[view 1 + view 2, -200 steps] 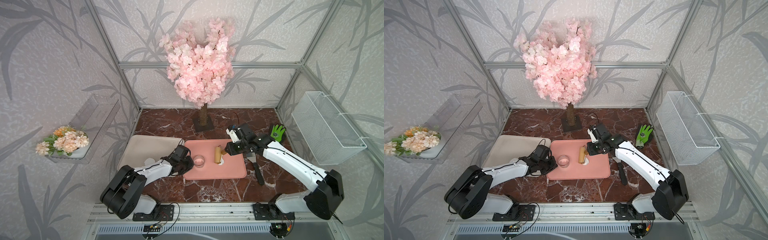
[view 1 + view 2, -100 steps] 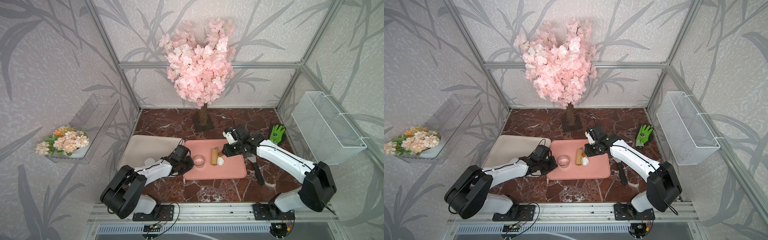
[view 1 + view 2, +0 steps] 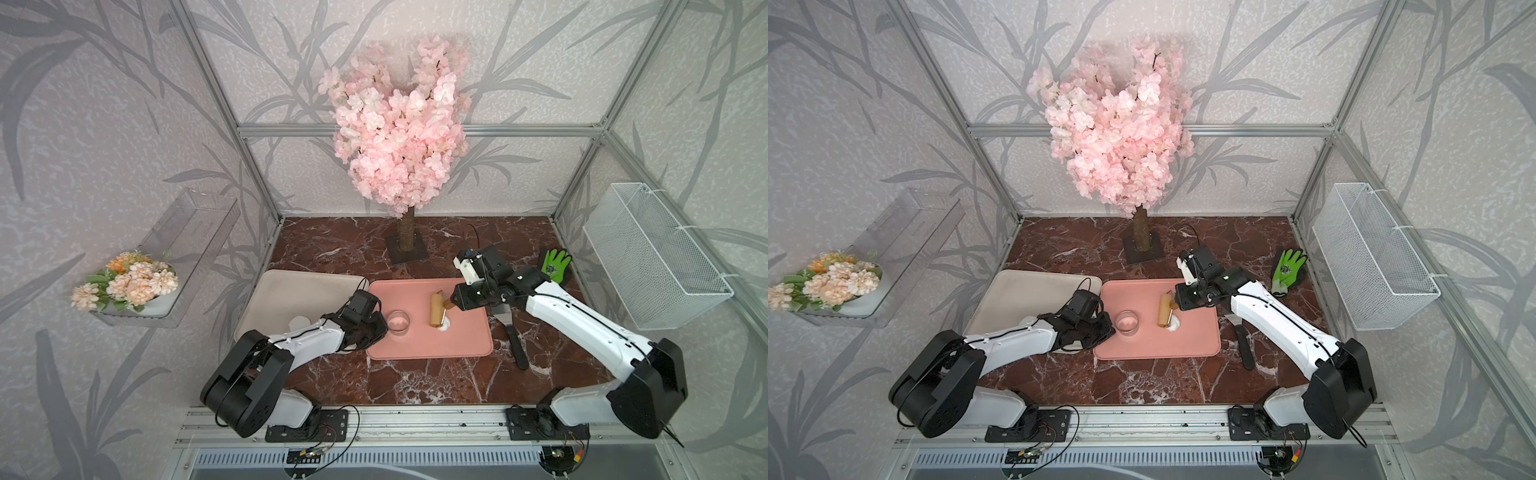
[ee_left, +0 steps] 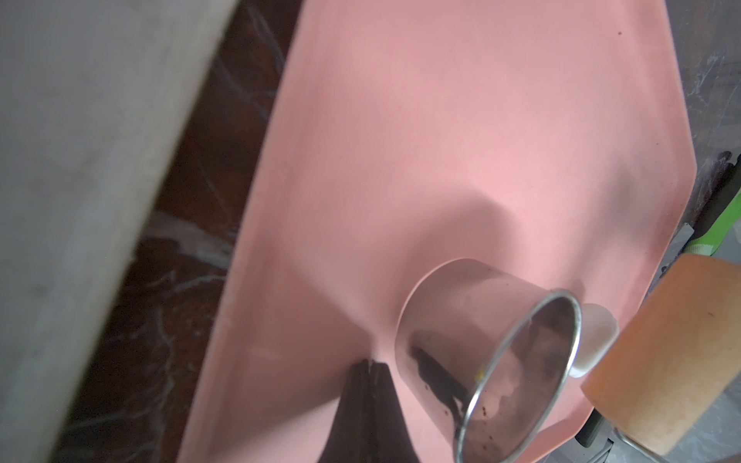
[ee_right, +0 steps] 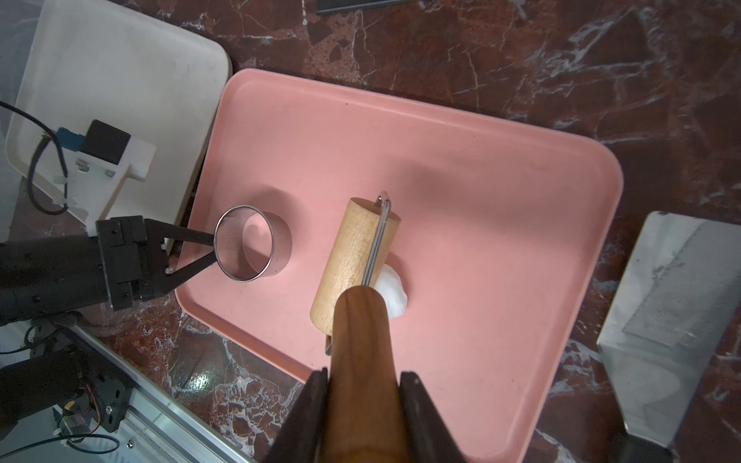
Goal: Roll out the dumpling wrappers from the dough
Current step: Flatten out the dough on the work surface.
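A small white lump of dough (image 3: 444, 326) (image 3: 1173, 326) (image 5: 392, 292) lies on the pink tray (image 3: 415, 349) (image 3: 1142, 349) (image 5: 481, 192). The tan wooden rolling pin (image 3: 436, 309) (image 3: 1165, 309) (image 5: 353, 256) rests partly on it, so only one side of the dough peeks out. My right gripper (image 3: 452, 302) (image 3: 1178, 304) (image 5: 363, 375) is shut on the pin's handle. My left gripper (image 3: 384, 328) (image 3: 1111, 330) (image 4: 369, 362) (image 5: 210, 250) is shut, its tips on the tray beside the ring cutter (image 3: 398, 322) (image 4: 481, 340) (image 5: 248, 248). A white disc, a dumpling wrapper (image 3: 300, 323), lies on the beige tray (image 3: 299, 291), partly hidden by my left arm.
A metal scraper with a black handle (image 3: 513, 336) (image 5: 673, 320) lies right of the pink tray. A green glove (image 3: 555, 266) sits further back. The blossom tree's base (image 3: 409, 249) stands behind the trays. A wire basket (image 3: 652, 266) hangs on the right wall.
My right arm pushed the rolling pin a little to the left over the dough, then drew it back. The left arm and the ring cutter have not moved.
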`<action>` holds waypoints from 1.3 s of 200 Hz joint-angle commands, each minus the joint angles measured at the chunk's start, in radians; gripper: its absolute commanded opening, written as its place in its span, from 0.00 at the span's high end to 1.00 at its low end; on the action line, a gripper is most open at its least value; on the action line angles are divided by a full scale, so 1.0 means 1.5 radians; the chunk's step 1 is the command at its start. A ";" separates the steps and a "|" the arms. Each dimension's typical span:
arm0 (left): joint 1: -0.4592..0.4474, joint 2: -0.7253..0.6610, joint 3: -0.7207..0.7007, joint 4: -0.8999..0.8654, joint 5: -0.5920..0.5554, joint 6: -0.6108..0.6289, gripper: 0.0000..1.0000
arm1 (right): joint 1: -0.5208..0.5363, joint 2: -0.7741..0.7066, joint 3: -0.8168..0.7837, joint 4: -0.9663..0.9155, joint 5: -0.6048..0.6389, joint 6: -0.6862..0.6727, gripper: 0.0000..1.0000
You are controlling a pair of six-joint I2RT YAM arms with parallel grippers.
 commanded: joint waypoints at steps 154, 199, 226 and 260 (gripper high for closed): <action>-0.001 0.023 -0.015 -0.048 -0.005 0.002 1.00 | -0.006 0.020 0.051 -0.030 -0.002 -0.006 1.00; 0.000 0.021 -0.014 -0.047 -0.005 0.002 1.00 | -0.009 -0.022 0.045 -0.055 0.038 -0.029 1.00; 0.000 0.023 -0.016 -0.045 -0.002 0.001 1.00 | -0.008 -0.010 0.014 -0.060 0.046 -0.036 1.00; 0.000 0.023 -0.018 -0.045 -0.004 0.001 1.00 | -0.009 0.024 -0.024 -0.039 0.035 -0.035 1.00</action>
